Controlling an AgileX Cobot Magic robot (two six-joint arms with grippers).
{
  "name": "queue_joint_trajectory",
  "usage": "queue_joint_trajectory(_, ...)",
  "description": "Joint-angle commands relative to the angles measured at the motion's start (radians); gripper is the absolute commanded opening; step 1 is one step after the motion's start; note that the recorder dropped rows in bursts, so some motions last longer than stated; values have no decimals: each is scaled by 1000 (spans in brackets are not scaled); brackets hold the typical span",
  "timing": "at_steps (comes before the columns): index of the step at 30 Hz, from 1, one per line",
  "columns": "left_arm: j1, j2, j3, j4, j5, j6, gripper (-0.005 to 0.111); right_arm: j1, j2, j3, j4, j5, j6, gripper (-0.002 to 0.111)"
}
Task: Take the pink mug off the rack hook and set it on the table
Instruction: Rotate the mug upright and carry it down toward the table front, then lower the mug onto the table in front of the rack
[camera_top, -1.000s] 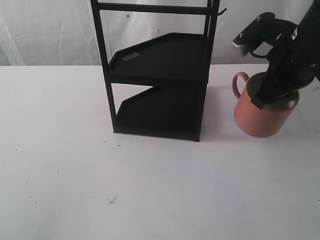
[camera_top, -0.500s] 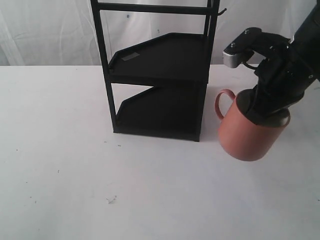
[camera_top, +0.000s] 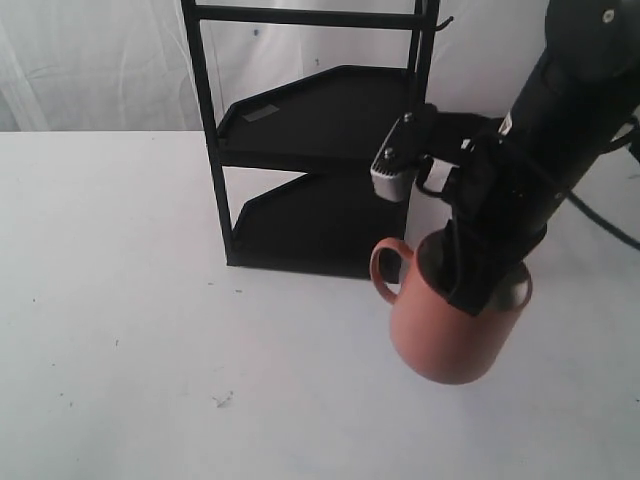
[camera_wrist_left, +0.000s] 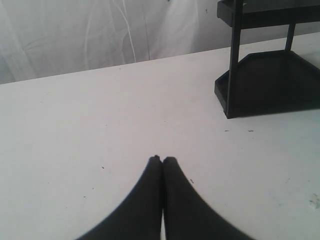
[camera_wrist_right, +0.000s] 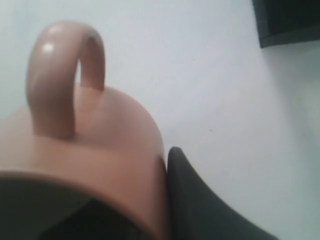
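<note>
The pink mug (camera_top: 445, 335) hangs in front of the rack (camera_top: 320, 150), tilted, its handle toward the rack. My right gripper (camera_top: 470, 285) is shut on the mug's rim, one finger inside and one outside. Up close, the right wrist view fills with the pink mug (camera_wrist_right: 90, 135), and one black finger (camera_wrist_right: 195, 200) presses its outer wall. The rack hook (camera_top: 443, 22) at the top of the rack's right post is bare. My left gripper (camera_wrist_left: 162, 160) is shut on nothing, well above the white table (camera_wrist_left: 100, 125). The rack (camera_wrist_left: 270, 80) stands beyond the left gripper.
The table (camera_top: 150, 350) stretches wide and white to the left of and in front of the rack, with a few dark specks. A white curtain (camera_top: 100, 60) hangs behind.
My right gripper has carried the mug leftward and toward the front of the table, lower in view, from beside the rack's right side to in front of its right corner.
</note>
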Motion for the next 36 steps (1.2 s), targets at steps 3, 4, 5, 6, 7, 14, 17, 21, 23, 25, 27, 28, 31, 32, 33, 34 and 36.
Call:
queue_joint_trajectory(3, 2, -5, 3, 1, 4, -7, 0, 50, -8, 56, -9, -83, -11, 0)
queue_joint_trajectory(4, 2, -5, 3, 1, 4, -7, 0, 50, -3, 56, -7, -90, -11, 0)
queue_joint_trajectory(5, 2, -5, 3, 1, 4, -7, 0, 50, 2, 56, -1, -90, -11, 0)
queue_joint_trajectory(6, 2, -5, 3, 1, 4, -7, 0, 50, 15, 56, 4, -87, -11, 0)
queue_joint_trajectory(7, 2, -5, 3, 1, 4, -7, 0, 50, 30, 56, 9, -79, -11, 0)
queue_joint_trajectory(14, 2, -5, 3, 1, 4, -7, 0, 71, 136, 56, 15, -84, -11, 0)
queue_joint_trajectory(17, 2, -5, 3, 1, 4, -7, 0, 103, 165, 56, 11, -118, -11, 0)
queue_joint_trajectory(21, 2, -5, 3, 1, 4, -7, 0, 132, 189, 56, 6, -156, -11, 0)
queue_joint_trajectory(23, 2, -5, 3, 1, 4, -7, 0, 137, 199, 56, 3, -166, -11, 0)
queue_joint_trajectory(25, 2, -5, 3, 1, 4, -7, 0, 137, 204, 56, 1, -175, -11, 0)
queue_joint_trajectory(27, 2, -5, 3, 1, 4, -7, 0, 137, 204, 56, 3, -182, -11, 0)
queue_joint_trajectory(28, 2, -5, 3, 1, 4, -7, 0, 137, 206, 56, 7, -182, -17, 0)
queue_joint_trajectory(31, 2, -5, 3, 1, 4, -7, 0, 148, 205, 56, 2, -186, 4, 0)
queue_joint_trajectory(32, 2, -5, 3, 1, 4, -7, 0, 165, 205, 56, -35, -197, 41, 0)
queue_joint_trajectory(33, 2, -5, 3, 1, 4, -7, 0, 178, 205, 56, -58, -204, 62, 0)
queue_joint_trajectory(34, 2, -5, 3, 1, 4, -7, 0, 199, 205, 56, -86, -218, 86, 0)
queue_joint_trajectory(36, 2, -5, 3, 1, 4, -7, 0, 228, 205, 56, -95, -247, 94, 0)
